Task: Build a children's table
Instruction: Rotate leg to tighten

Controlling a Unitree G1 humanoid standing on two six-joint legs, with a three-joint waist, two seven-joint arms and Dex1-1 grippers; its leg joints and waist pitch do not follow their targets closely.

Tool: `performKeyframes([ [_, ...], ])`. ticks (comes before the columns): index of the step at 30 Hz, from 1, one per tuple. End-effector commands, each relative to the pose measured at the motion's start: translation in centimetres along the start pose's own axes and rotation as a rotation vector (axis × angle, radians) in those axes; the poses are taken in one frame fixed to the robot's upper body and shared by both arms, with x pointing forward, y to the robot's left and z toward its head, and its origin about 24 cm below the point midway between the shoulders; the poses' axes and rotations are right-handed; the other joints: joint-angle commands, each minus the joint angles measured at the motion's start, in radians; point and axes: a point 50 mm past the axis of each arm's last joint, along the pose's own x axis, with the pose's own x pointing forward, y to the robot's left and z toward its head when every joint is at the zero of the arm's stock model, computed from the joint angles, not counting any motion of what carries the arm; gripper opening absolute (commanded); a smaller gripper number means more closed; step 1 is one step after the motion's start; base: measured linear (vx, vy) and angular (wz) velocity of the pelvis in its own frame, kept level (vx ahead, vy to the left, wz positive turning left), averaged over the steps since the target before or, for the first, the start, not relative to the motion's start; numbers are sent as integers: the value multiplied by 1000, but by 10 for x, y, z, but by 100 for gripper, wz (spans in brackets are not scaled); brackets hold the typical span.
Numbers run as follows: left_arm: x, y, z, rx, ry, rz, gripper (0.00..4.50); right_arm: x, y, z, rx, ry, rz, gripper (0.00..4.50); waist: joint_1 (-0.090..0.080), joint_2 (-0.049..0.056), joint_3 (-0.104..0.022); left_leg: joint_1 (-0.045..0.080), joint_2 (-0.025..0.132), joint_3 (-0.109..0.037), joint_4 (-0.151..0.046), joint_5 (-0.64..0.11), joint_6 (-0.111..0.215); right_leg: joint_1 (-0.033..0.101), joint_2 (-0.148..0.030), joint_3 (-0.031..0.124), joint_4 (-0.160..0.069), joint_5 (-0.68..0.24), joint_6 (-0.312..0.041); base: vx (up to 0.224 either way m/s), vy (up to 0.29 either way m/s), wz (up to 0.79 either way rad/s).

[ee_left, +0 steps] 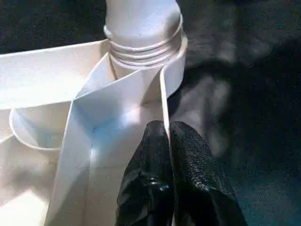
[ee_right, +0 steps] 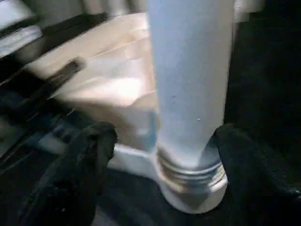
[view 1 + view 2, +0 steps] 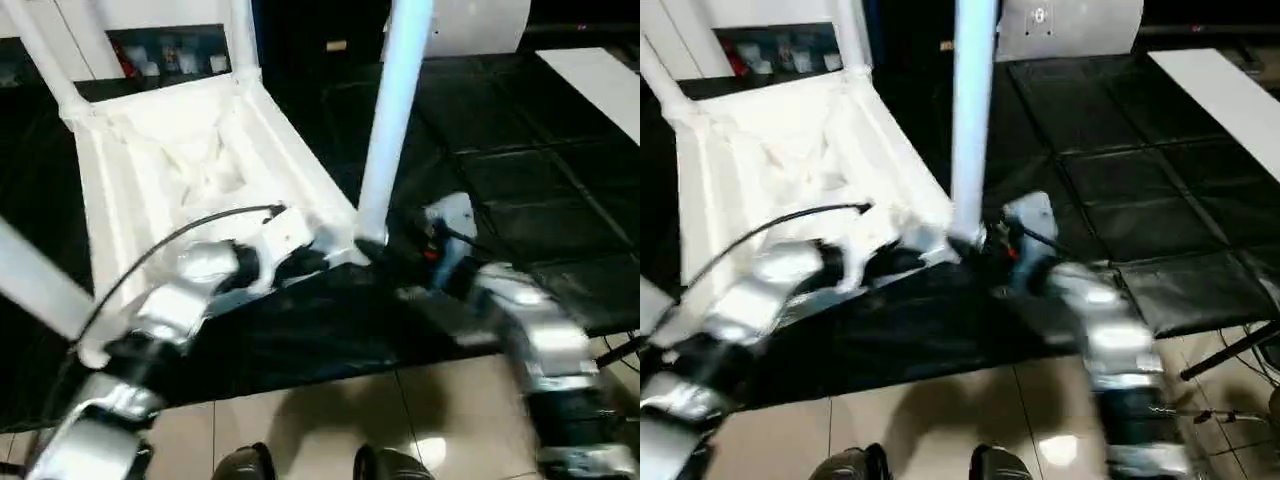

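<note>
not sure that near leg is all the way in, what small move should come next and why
Probably close the right tool on the near leg and twist it further in: its threads still show above the corner socket, and the left tool, shut on the tabletop's rim, steadies it.

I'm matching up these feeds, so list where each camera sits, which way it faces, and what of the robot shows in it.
Left eye view: on the head, looking forward and down at the upturned children's table on the black work table; both silver forearms show.
Right eye view: same scene, slightly shifted.
Left wrist view: along the left hand, fingers shut on the table's rim by the corner socket.
Right wrist view: along the right hand, its fingers standing either side of the near leg.
Shared: all four show that leg in its socket.
</note>
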Motion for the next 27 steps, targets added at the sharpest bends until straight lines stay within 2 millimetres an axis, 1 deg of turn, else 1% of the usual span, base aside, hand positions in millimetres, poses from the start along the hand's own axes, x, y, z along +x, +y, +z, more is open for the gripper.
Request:
performKeyframes([
  [1,3,-17,0,56,-5,-182,0,-2,10,6,-38,15,208,415,10,-1,-71,18,65,-33,-44,-90,142,61,-96,61,-54,4,-246,0,0,0],
  [2,1,-17,0,58,-7,-197,0,-4,10,6,-45,23,225,415,13,0,-70,18,67,-33,-45,-94,140,60,-96,60,-54,-6,-249,0,0,0],
  [4,-7,-24,-3,96,6,-326,0,-13,6,9,-106,76,345,415,18,0,-68,21,70,-32,-47,-118,131,57,-96,58,-57,-59,-250,0,0,0],
  [5,-7,-24,-3,97,6,-327,0,-13,6,9,-107,76,346,415,23,1,-67,23,72,-31,-48,-133,122,56,-96,58,-60,-92,-247,0,0,0],
  [6,-12,-28,-6,122,29,-406,0,-17,8,10,-122,107,444,415,27,0,-66,25,72,-31,-48,-142,115,53,-96,59,-61,-114,-246,0,0,0],
  [7,-12,-28,-6,123,30,-408,0,-18,8,11,-122,108,448,415,30,2,-64,28,74,-30,-50,-155,106,51,-98,61,-63,-135,-246,0,0,0],
  [8,-16,-30,-7,151,44,-470,0,-19,10,11,-132,134,535,415,32,0,-63,28,74,-30,-50,-160,103,49,-98,61,-64,-145,-245,0,0,0],
  [9,-16,-30,-7,153,45,-475,0,-19,11,11,-133,135,541,415,38,0,-63,30,75,-30,-51,-166,97,50,-99,62,-64,-159,-242,0,0,0],
  [10,-18,-32,-7,165,52,-521,0,-20,12,11,-133,155,600,415,45,0,-64,31,76,-30,-50,-160,94,49,-100,63,-62,-155,-242,0,0,0],
  [12,-19,-32,-7,167,52,-531,0,-20,12,11,-131,159,614,415,51,0,-66,33,78,-30,-51,-148,90,47,-100,64,-59,-137,-247,0,0,0],
  [13,-19,-33,-5,184,53,-560,0,-18,13,10,-135,175,647,389,54,-3,-67,33,78,-30,-50,-142,93,47,-102,63,-57,-128,-251,0,0,0],
  [14,-18,-33,-2,214,52,-596,0,-15,13,9,-140,192,686,389,54,-6,-67,32,76,-30,-50,-142,94,47,-102,63,-56,-129,-253,0,0,0],
  [15,-18,-34,-1,221,51,-606,0,-14,13,9,-141,197,698,381,57,-4,-67,32,76,-30,-49,-141,94,47,-103,63,-58,-135,-256,0,0,0],
  [16,-17,-34,0,234,52,-624,0,-13,14,9,-141,205,719,371,60,-4,-68,31,77,-30,-48,-133,95,48,-104,64,-56,-126,-256,0,0,0],
  [17,-17,-34,1,239,51,-634,0,-12,14,8,-140,210,736,371,60,-8,-67,30,76,-29,-48,-129,98,49,-103,64,-55,-119,-255,0,0,0],
  [18,-15,-34,3,254,51,-647,0,-10,14,8,-140,217,765,355,64,-6,-68,30,76,-30,-47,-123,101,48,-104,64,-54,-115,-256,0,0,0],
  [19,-15,-34,4,259,52,-654,0,-9,14,8,-138,222,782,355,66,-7,-68,30,76,-29,-47,-119,103,49,-104,64,-53,-111,-257,0,0,0],
  [21,-14,-33,4,262,54,-655,0,-8,15,8,-136,226,792,339,66,-9,-69,28,76,-30,-47,-114,106,50,-104,63,-53,-111,-255,0,0,0],
  [23,-14,-33,4,269,57,-656,0,-8,16,8,-131,236,817,313,66,-9,-70,28,76,-31,-46,-111,108,51,-103,62,-52,-107,-253,0,0,0],
  [24,-14,-31,4,273,63,-653,0,-9,16,7,-126,248,835,313,66,-9,-70,27,75,-31,-46,-110,110,51,-103,62,-51,-102,-254,0,0,0],
  [27,-15,-30,2,274,71,-652,0,-9,15,7,-123,259,843,284,65,-10,-69,27,74,-31,-47,-120,107,52,-103,62,-55,-121,-248,0,0,0],
])
